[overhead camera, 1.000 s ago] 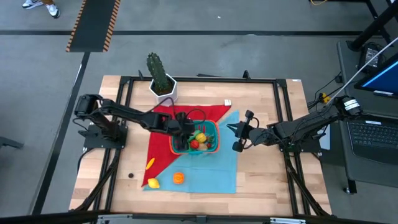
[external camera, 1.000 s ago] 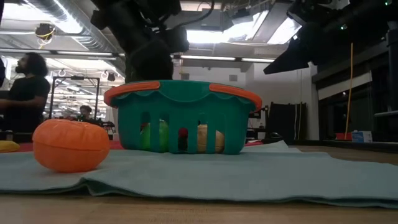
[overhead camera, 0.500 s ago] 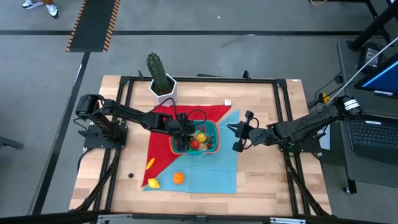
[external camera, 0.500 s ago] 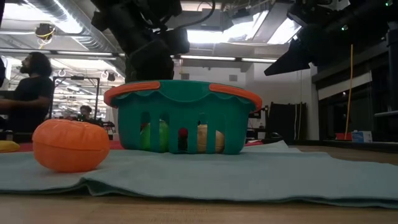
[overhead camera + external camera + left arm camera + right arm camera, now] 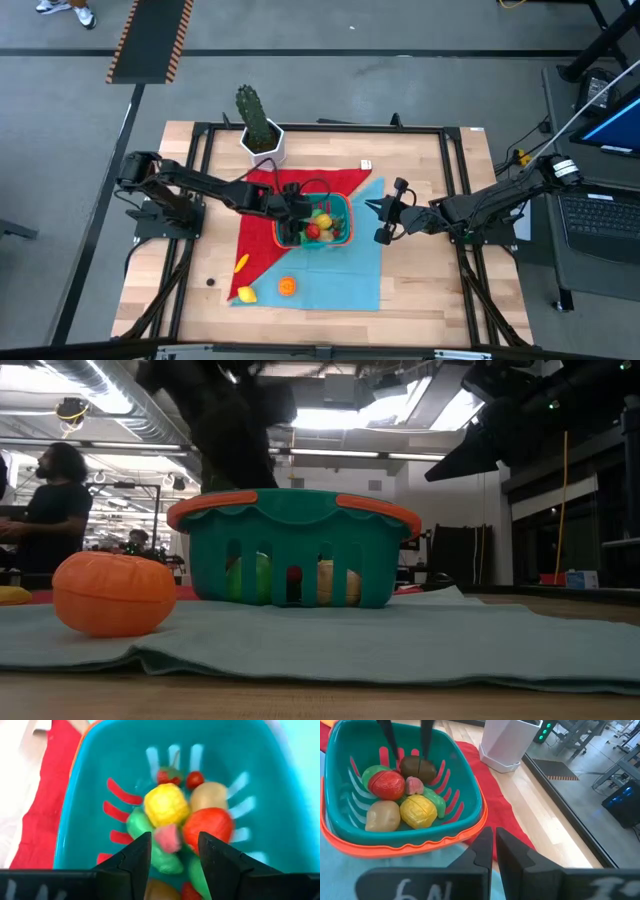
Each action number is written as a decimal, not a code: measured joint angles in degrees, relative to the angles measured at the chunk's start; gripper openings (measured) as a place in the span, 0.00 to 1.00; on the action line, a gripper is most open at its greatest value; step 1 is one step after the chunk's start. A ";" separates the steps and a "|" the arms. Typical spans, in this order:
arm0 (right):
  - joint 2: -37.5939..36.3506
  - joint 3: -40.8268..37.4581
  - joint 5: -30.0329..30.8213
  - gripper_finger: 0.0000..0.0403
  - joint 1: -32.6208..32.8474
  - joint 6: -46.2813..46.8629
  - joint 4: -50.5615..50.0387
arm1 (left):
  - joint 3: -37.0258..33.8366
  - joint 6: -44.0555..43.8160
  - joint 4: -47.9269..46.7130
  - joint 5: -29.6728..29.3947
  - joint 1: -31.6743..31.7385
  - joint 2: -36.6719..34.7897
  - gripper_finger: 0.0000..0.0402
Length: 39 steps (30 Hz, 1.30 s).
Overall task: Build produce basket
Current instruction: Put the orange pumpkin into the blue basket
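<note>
Over teal basket (image 5: pixel 312 225) | left gripper (image 5: pixel 171 851) released, empty | produce (image 5: pixel 402 802) piled inside

Basket (image 5: pixel 293 547) walls hiding most produce, left wrist view motion-blurred, person (image 5: pixel 48 510) edge-cropped

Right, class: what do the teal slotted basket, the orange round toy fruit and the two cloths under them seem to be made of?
Teal slotted basket with orange rim: likely moulded plastic, smooth with a slight sheen. Orange round toy fruit: probably plastic too, matte, with moulded segment grooves. Light blue cloth and red cloth: soft fabric, judging by the folded, rumpled edges.
</note>
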 joint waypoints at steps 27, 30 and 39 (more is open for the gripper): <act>0.02 0.00 0.02 0.06 0.04 -0.09 2.24 | -0.02 -19.81 -6.78 -8.97 -22.98 -9.93 0.47; 0.02 0.00 0.02 0.06 0.04 -0.09 2.67 | -0.02 -20.77 -7.70 -10.76 -23.81 -9.93 0.56; 0.02 0.00 0.02 0.06 0.04 -0.09 3.63 | -0.02 -20.98 -9.74 -10.19 -26.12 -9.93 0.73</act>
